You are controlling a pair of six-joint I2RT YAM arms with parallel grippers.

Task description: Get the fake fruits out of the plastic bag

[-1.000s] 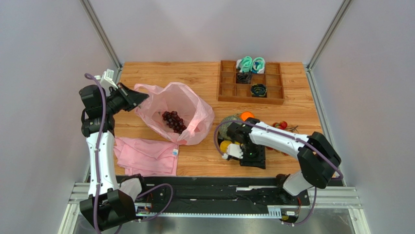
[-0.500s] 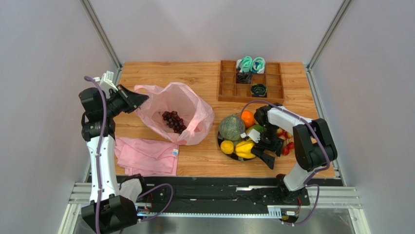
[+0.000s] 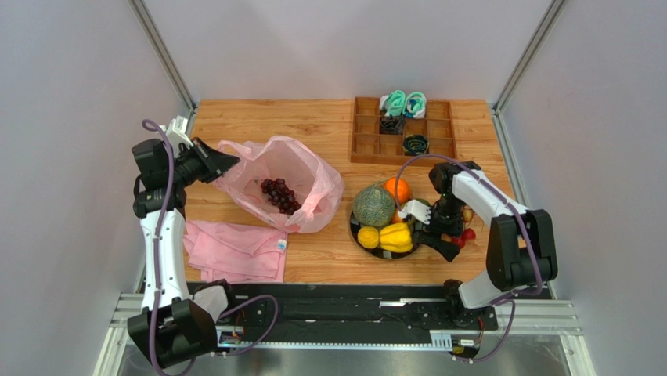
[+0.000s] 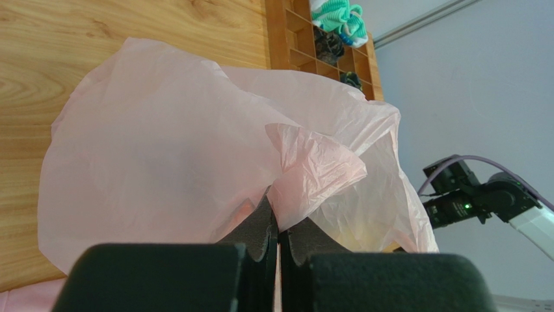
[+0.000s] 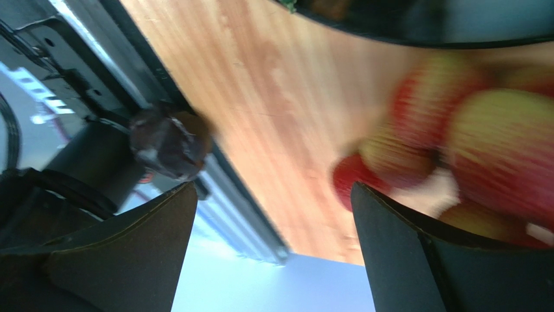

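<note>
The pink plastic bag [image 3: 301,176] lies open on the table's left half, with the purple grapes [image 3: 279,196] inside it. My left gripper [image 3: 225,161] is shut on the bag's left rim; in the left wrist view its jaws [image 4: 278,214] pinch the thin film of the bag [image 4: 162,156]. The melon [image 3: 373,205], orange [image 3: 397,189], lemon [image 3: 368,236] and yellow lobed piece [image 3: 396,237] sit on a black plate [image 3: 378,253]. My right gripper [image 3: 440,243] hangs open and empty to the right of the plate, next to the red berries [image 3: 467,233] [image 5: 455,130].
A folded pink cloth [image 3: 235,251] lies near the front left, below the bag. A wooden compartment tray [image 3: 362,146] with teal and black items stands at the back right. The black base rail [image 3: 337,294] runs along the table's near edge.
My right gripper has opened and swung from above the plate's near side to the plate's right. The yellow lobed piece now lies uncovered on the plate. The left gripper has kept its hold.
</note>
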